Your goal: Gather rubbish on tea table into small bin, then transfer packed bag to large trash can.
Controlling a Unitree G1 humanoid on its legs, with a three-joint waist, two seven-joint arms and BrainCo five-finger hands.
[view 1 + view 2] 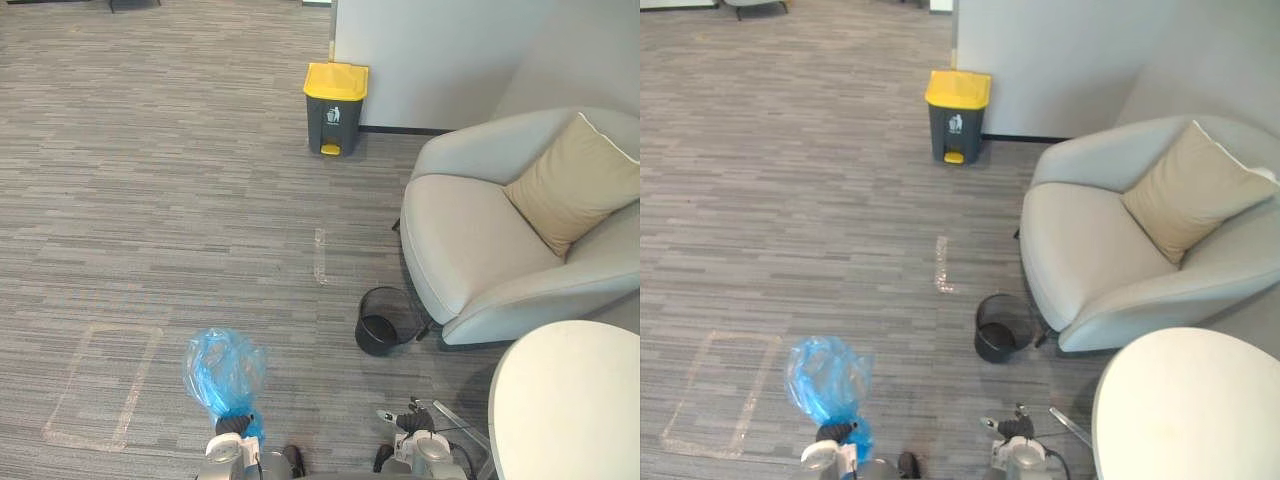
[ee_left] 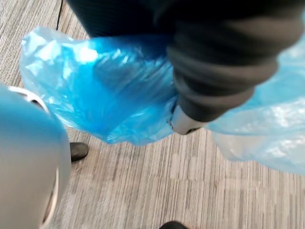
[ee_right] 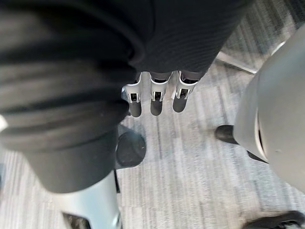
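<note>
Close to me, my left hand [image 1: 232, 424] has its fingers curled tight round the neck of the blue bag [image 1: 224, 370], which puffs up above it. My right hand [image 3: 152, 98] hangs with straight, loose fingers and holds nothing. A bit further off, the small black bin [image 1: 380, 322] sits just beside the grey armchair [image 1: 470, 250]. Far away, the big trash can [image 1: 335, 108] with the yellow lid stands by the wall.
</note>
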